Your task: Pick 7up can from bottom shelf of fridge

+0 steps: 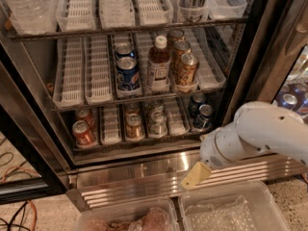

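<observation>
The fridge [144, 178] stands with its door open. Its bottom shelf [111, 124] holds white lane trays and several cans. The 7up can [157, 122] is pale silver-grey and stands upright at the front of a middle lane, with a like can behind it. An orange-gold can [134, 126] is to its left and dark blue cans [204, 116] are to its right. My gripper [194, 176] hangs in front of the steel grilled base, below and to the right of the 7up can, apart from it and holding nothing that I can see.
Red cans [83, 133] stand at the shelf's left. The middle rack holds blue cans [128, 74], a bottle [159, 66] and brown-gold cans [186, 69]. Two clear plastic bins [226, 211] sit on the floor below the gripper. Cables [14, 213] lie at left.
</observation>
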